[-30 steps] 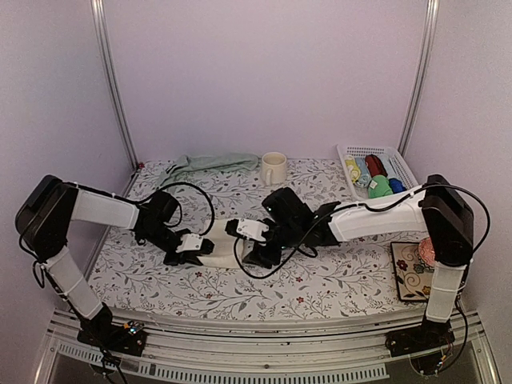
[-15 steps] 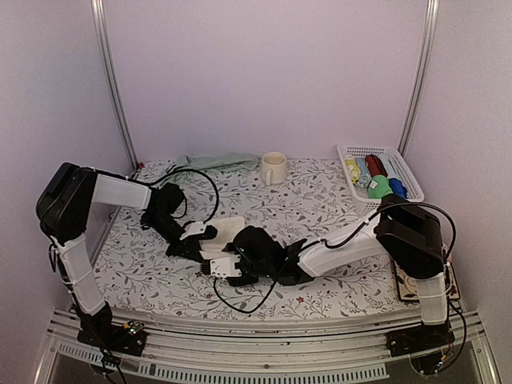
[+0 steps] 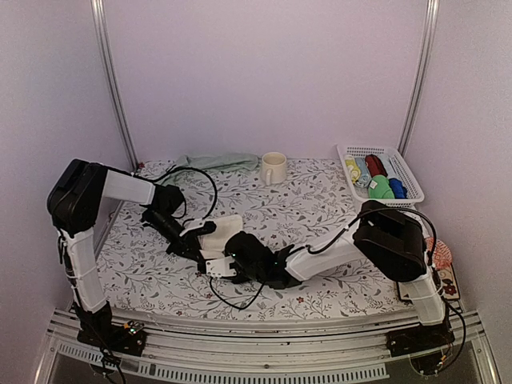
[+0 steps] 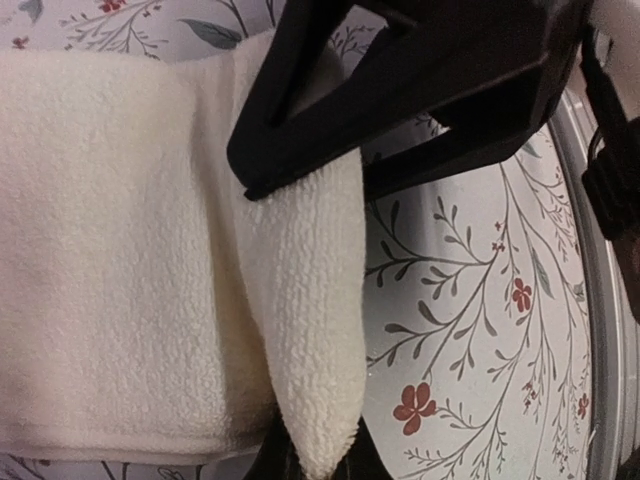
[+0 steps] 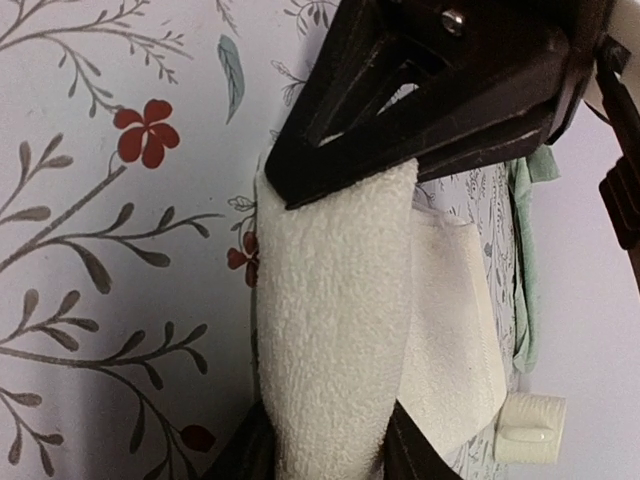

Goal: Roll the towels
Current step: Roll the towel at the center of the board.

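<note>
With left gripper (image 4: 300,330) and right gripper (image 5: 320,320) each clamped on the cream towel (image 3: 226,227), uneven pulling could skew the roll

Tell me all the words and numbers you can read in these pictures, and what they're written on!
None: no view shows a word, number or brand that can be read.
cream towel: plain terry, no tag showing.
mug: plain, no print on the side seen.
basket: contents too small to show any labels.
tablecloth: only flowers and leaves.
</note>
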### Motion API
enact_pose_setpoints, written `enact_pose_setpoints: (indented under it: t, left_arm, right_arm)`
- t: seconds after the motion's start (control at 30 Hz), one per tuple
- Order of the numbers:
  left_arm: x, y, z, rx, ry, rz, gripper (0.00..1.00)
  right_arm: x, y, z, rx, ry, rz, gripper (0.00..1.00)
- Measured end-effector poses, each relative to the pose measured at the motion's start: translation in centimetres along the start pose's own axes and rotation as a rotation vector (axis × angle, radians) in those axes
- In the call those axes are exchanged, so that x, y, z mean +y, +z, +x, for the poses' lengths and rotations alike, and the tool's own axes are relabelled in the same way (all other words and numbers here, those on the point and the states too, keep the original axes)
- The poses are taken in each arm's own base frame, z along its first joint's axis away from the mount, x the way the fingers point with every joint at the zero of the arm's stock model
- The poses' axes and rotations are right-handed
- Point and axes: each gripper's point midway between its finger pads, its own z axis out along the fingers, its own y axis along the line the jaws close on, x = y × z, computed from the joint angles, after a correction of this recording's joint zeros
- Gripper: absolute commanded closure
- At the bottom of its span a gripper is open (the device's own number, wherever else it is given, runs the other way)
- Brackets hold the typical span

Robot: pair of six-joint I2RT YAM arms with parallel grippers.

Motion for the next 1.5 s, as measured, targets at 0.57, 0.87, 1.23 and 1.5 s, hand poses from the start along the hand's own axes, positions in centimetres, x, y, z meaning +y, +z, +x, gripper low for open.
enact_pose_setpoints:
  t: [0.57, 0.87, 1.23, 1.5]
  left_arm:
    - [-1.0, -1.2, 0.2, -0.003, 0.015, -0.067, 0.17]
    - [-1.3, -3.9, 0.7, -0.023, 0.131, -0.307, 0.12]
    - [-3.2, -5.2, 0.6, -0.082, 0.409, -0.583, 0.25]
    - [-4.7, -4.3, 0.6, -0.067, 0.616, -0.691, 0.26]
  right_arm:
    - [1.0, 0.4, -0.8, 0.03, 0.043, -0.131, 0.97]
    - [1.4, 0.2, -1.0, 0.016, 0.175, -0.272, 0.97]
    - [1.6, -0.4, -1.3, 0.007, 0.404, -0.544, 0.96]
    - [1.6, -0.4, -1.4, -0.012, 0.567, -0.716, 0.96]
